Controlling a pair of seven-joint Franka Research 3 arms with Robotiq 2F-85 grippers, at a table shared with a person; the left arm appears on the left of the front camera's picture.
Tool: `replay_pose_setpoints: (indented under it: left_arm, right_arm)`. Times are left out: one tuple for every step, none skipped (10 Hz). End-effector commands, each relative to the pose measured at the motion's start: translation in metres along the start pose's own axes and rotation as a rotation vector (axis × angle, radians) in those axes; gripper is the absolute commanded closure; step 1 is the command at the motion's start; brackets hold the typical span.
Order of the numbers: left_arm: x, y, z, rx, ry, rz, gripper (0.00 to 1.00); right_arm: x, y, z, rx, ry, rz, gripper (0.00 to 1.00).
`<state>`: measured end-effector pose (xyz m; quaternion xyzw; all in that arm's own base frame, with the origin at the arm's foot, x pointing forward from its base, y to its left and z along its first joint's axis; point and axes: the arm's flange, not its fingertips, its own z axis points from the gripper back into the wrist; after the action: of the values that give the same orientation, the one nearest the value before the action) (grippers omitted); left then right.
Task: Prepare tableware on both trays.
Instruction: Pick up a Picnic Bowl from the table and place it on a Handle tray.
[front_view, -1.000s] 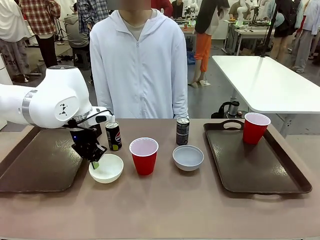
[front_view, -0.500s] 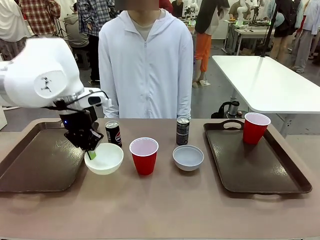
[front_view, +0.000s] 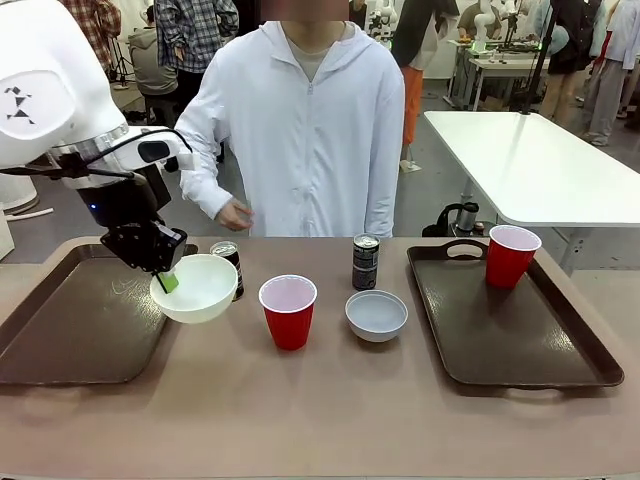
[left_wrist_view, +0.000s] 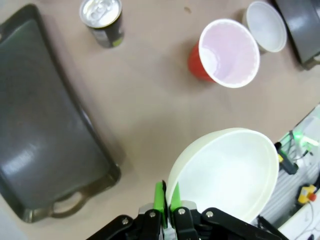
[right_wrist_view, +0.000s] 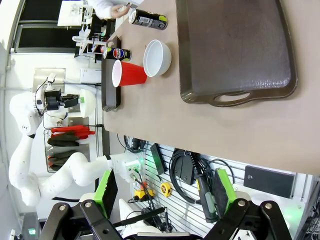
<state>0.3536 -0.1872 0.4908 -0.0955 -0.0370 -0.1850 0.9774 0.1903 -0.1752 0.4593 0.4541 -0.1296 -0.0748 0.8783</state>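
white bowl hangs tilted, mouth up toward the camera, rim pinched by left fingers; right fingers spread, empty.

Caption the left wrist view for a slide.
Left end effector pinches a white bowl by its rim, holding it above the table, with a can, red cup and tray below.

The left tray lies bare; the left hand hangs by its inner rim, pinching a lifted bowl. Pepsi can, red cup, second bowl and dark can crowd the middle, with narrow gaps between them. The desk is bare along its near strip; the right tray carries one far-corner cup.
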Motion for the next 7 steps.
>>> replay_pose_setpoints:
  left_arm:
    - [0.001,0.02,0.002,-0.033,0.003,0.011,1.0]
    - [0.002,0.035,0.009,-0.021,-0.005,0.037,1.0]
    - [0.002,0.054,0.02,-0.02,-0.011,0.066,1.0]
    - [0.003,0.078,0.033,-0.003,-0.022,0.099,1.0]
    - [0.001,0.098,0.043,0.007,-0.038,0.13,1.0]
    - [0.0,0.118,0.05,0.031,-0.046,0.158,1.0]
    - [-0.001,0.139,0.053,0.063,-0.05,0.191,1.0]
  right_arm:
    - [0.0,0.0,0.0,0.014,-0.004,0.0,0.0]
    - [0.0,0.0,0.0,0.014,-0.004,0.0,0.0]
    - [0.0,0.0,0.0,0.014,-0.004,0.0,0.0]
    - [0.0,0.0,0.0,0.014,-0.004,0.0,0.0]
    - [0.0,0.0,0.0,0.014,-0.004,0.0,0.0]
    - [0.0,0.0,0.0,0.014,-0.004,0.0,0.0]
    - [0.0,0.0,0.0,0.014,-0.004,0.0,0.0]
